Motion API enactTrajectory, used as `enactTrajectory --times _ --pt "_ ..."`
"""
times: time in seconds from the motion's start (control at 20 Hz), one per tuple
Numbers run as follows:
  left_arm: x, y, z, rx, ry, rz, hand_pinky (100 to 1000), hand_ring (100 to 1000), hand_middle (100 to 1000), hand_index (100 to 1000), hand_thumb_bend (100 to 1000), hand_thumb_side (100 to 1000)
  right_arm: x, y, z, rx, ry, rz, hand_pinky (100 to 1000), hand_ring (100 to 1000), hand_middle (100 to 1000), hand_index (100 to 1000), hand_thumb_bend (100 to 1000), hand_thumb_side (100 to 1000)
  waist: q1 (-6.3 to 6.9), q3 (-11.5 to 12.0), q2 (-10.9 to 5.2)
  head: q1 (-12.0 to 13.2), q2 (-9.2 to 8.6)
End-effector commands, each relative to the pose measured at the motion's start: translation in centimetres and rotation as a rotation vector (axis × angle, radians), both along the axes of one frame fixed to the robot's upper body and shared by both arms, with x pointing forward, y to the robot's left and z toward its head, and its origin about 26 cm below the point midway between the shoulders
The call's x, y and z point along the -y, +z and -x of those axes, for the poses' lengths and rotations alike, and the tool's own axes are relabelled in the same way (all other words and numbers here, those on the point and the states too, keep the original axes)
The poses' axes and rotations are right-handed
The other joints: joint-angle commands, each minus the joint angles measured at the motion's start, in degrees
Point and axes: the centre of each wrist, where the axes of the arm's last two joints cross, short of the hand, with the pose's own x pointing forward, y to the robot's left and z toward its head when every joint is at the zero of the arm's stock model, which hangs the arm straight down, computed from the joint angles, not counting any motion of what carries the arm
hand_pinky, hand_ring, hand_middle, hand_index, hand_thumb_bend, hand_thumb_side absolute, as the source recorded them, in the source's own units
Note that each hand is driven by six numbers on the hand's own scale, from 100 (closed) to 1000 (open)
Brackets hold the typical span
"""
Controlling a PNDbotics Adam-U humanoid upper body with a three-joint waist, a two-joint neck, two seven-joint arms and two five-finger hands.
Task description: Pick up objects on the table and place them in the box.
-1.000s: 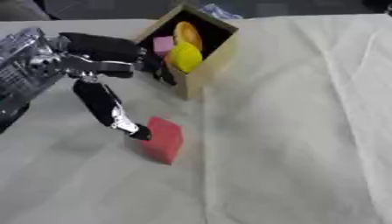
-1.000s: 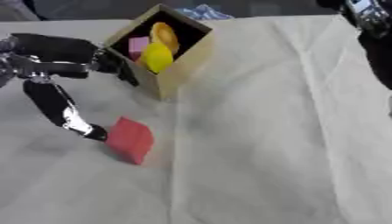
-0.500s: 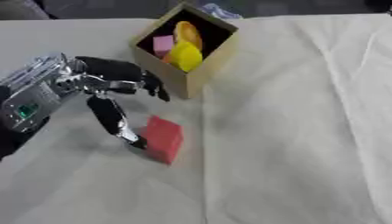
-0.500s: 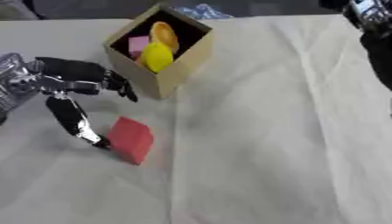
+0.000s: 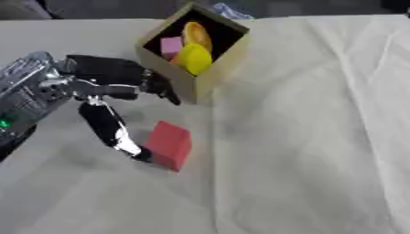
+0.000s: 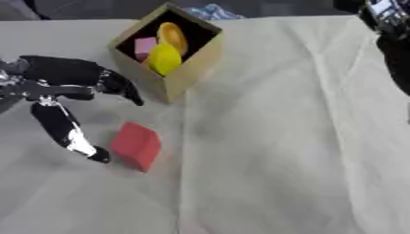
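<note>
The left hand (image 5: 96, 89) spreads its fingers (image 5: 112, 130) wide beside the red block (image 5: 169, 145), probably to grab it; the box (image 5: 210, 73) waits at one o'clock.

Red block (image 5: 170, 145), tan box (image 5: 214, 59) holding yellow, orange and pink things, cream cloth (image 5: 320, 137).

A creased pale cloth (image 5: 304, 137) covers the table, with something crinkled, bluish (image 6: 210, 10) behind its far edge.

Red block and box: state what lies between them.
Bare tablecloth lies between the red block and the box, as the left eye view shows; a finger of the left hand reaches into the gap.
</note>
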Motion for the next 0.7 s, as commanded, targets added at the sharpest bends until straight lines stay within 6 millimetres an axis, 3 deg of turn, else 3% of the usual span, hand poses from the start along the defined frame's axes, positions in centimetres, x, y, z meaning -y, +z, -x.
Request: enactTrajectory --times 0.05,0.7 --pt "0.0 0.8 0.4 0.066 0.020 -0.031 866 825 812 900 672 556 0.2 0.9 0.4 0.036 -0.004 0.004 888 860 681 844 100 718 -0.19 -0.13 -1.18 0.17 0.03" --pt "0.5 -3.3 -3.1 0.022 0.075 -0.074 851 804 783 889 646 542 0.1 0.9 0.4 0.038 -0.001 -0.006 888 861 681 844 100 719 -0.55 -0.57 -0.72 0.63 -0.28"
